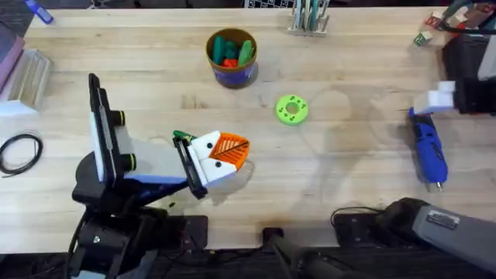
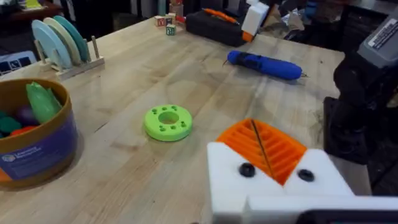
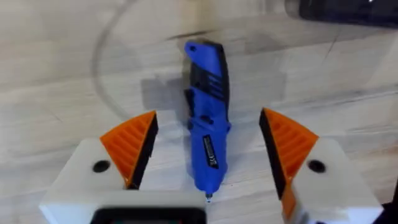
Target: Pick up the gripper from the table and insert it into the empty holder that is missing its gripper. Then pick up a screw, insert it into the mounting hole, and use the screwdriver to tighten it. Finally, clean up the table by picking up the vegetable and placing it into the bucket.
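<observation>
Leftmost on the pale wooden worktop (image 1: 155, 85), a coiled black cable (image 1: 19, 149) lies near the edge.

Left claw (image 1: 225, 153): white finger blocks with orange ribbed pads, held low over the worktop just right of its arm. Both pads are pressed together, only a thin dark seam between them in the left wrist view (image 2: 261, 148); nothing is gripped. A small green piece (image 1: 183, 137) shows just behind the claw; what it is cannot be told.

Bucket (image 1: 232, 56): round, purple-blue wall, tan rim, upright toward the far side, well apart from the left claw. It contains green and orange-red toy vegetables (image 1: 231, 51).

Green disc (image 1: 292, 109): flat, round, with holes, lying between the bucket and the screwdriver, apart from both.

Screwdriver (image 1: 428, 150): blue, lying flat on the worktop at the right. Its long axis runs roughly near-to-far, slightly slanted, with the silver bit at the near end toward the arm bases and the butt toward the far side.

Right claw (image 3: 208, 152): wide open, one orange pad on either side of the screwdriver's body, touching neither side. The tool's long axis runs between the two fingers (image 3: 134, 146), crosswise to the line from pad to pad. Nothing is held.
</observation>
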`<action>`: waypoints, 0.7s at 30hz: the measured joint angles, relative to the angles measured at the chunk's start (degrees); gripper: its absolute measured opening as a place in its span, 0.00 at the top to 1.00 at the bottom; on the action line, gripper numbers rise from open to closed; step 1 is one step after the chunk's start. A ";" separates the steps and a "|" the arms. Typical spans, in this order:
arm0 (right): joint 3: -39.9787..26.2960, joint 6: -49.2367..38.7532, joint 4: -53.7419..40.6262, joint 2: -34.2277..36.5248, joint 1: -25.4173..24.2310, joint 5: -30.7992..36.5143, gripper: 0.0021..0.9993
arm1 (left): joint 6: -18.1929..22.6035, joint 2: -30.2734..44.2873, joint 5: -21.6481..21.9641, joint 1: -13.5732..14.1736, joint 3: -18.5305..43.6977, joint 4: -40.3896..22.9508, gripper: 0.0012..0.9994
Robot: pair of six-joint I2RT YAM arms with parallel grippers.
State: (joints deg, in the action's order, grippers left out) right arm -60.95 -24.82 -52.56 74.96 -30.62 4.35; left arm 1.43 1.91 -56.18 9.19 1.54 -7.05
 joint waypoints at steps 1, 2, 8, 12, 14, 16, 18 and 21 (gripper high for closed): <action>0.00 -1.20 0.01 0.83 -1.20 -0.36 0.01 | 0.00 0.00 0.00 0.00 0.00 0.00 0.99; 0.00 -2.60 0.01 1.99 -2.39 -1.11 0.01 | 0.00 0.00 0.00 0.00 0.00 0.00 0.99; 0.00 -7.63 0.31 9.48 -5.44 -5.78 0.01 | 0.00 0.00 0.00 0.00 0.00 0.00 0.99; 0.00 -9.72 0.64 15.50 -5.83 -6.72 0.02 | 0.00 0.00 0.00 0.00 0.00 0.00 0.99; 0.00 -10.20 1.26 18.39 -5.85 -6.91 0.02 | 0.00 0.00 0.00 0.00 0.00 0.00 0.99; 0.00 -10.44 1.77 20.73 -5.91 -7.00 0.02 | 0.00 0.00 0.00 0.00 0.00 -0.01 0.99; -0.20 -10.60 2.21 22.10 -5.94 -5.73 0.01 | 0.00 0.00 0.00 0.00 0.00 0.00 0.99; -0.26 -10.84 2.24 22.18 -5.83 -4.97 0.02 | 0.00 0.00 0.00 0.00 0.00 0.00 0.99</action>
State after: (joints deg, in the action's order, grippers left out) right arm -61.21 -35.66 -50.33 97.14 -36.45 -0.62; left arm 1.43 1.91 -56.18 9.19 1.54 -7.05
